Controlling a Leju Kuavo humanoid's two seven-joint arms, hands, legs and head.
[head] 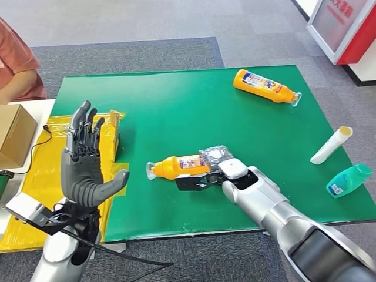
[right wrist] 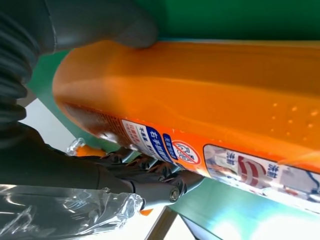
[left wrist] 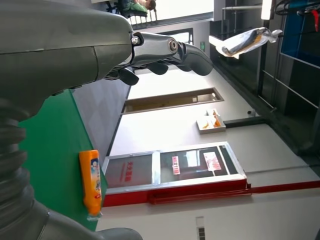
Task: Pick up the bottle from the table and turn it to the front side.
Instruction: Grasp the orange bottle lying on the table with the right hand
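Right hand: right hand point(head: 208, 176) reaches in low over the green mat point(head: 177, 111), thumb on one side and dark fingers point(right wrist: 158, 180) on the other side of the bottle point(head: 180, 167), grasping it near its base end.
Left hand: left hand point(head: 84, 158) is raised upright over the mat's left edge, palm facing away, fingers spread, holding nothing.
Bottle: orange plastic, lying on its side near the middle of the mat, clear cap pointing toward the robot's left; a white, blue and red printed label runs along its body, seen close in the right wrist view with a round red prohibition mark.
Nearby bottles: a second orange bottle point(head: 266, 86) lies at the mat's far right; a white tube point(head: 331, 145) and a teal bottle point(head: 349, 180) lie near the right edge.
Surface: green mat on a table, with a yellow sheet point(head: 35, 176) and a cardboard box point(head: 15, 135) to the left.
Room: grey carpet floor point(head: 133, 23); a red and white panel point(head: 346, 26) at far right; a person's sleeve point(head: 15, 59) at far left.
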